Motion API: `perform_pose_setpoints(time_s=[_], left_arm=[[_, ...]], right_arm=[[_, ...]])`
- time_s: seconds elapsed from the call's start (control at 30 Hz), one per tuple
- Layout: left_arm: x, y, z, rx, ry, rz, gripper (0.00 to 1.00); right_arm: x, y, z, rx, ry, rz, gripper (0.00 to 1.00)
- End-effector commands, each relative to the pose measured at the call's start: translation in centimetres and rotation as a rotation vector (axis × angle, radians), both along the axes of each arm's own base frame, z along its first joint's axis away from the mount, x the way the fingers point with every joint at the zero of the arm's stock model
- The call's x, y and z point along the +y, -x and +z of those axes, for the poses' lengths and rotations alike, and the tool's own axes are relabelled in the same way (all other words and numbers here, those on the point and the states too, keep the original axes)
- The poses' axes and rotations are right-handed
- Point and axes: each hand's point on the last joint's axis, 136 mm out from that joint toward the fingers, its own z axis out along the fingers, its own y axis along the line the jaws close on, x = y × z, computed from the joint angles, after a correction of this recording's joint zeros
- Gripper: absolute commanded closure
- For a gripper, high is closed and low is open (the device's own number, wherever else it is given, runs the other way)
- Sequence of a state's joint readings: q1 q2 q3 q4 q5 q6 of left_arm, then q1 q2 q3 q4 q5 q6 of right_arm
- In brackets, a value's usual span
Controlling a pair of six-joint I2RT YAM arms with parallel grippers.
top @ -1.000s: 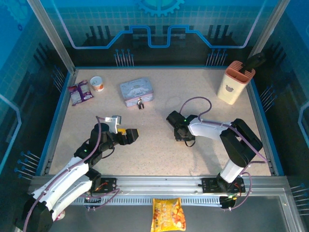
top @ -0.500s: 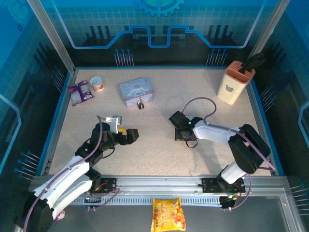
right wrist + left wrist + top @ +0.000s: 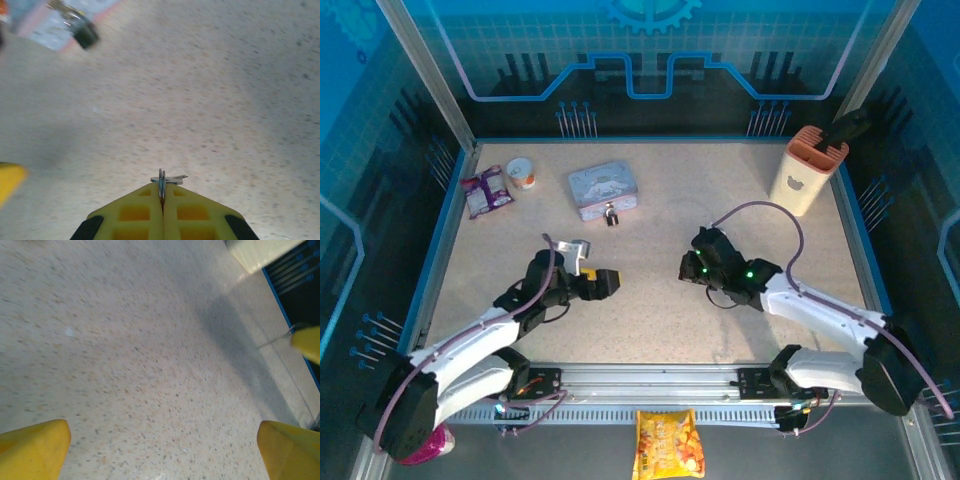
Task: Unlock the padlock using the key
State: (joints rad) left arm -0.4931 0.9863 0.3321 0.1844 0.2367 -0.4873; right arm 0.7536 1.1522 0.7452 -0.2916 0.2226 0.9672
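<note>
Key (image 3: 169, 178) barely peeks from clamped right jaws; left jaws gape empty; padlock (image 3: 84, 31) blurred.

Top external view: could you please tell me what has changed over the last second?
The right arm dropped low and swung right; the right gripper, shut on the key, rose. The left gripper slid right, open. Padlock, tin and knife block stayed put.

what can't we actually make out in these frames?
Padlock keyhole: too small in top view, blurred in right wrist view.
Key: mostly hidden between right gripper fingers, right wrist view.
Left gripper: fingers cut off by bottom edge, left wrist view.
</note>
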Motion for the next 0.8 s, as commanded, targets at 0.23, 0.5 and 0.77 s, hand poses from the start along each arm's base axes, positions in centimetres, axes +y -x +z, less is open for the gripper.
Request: perform_pose_setpoints(time_s=[0.23, 0.5, 0.77], left_arm=[[-8.1, 0.1, 6.0, -0.253, 0.176, -0.301, 0.19], [-11.1, 0.4, 9.5, -0.592, 0.263, -0.461, 0.39], [-12.5, 1.8, 10.8, -0.799, 0.332, -0.586, 0.52]], right_arm=[[3.1, 2.1, 7.9, -0.120, -0.257, 0.091, 1.00], [4.2, 3.7, 11.1, -0.186, -0.341, 0.135, 1.00], [3.9, 4.6, 12.7, -0.226, -0.364, 0.144, 1.00]])
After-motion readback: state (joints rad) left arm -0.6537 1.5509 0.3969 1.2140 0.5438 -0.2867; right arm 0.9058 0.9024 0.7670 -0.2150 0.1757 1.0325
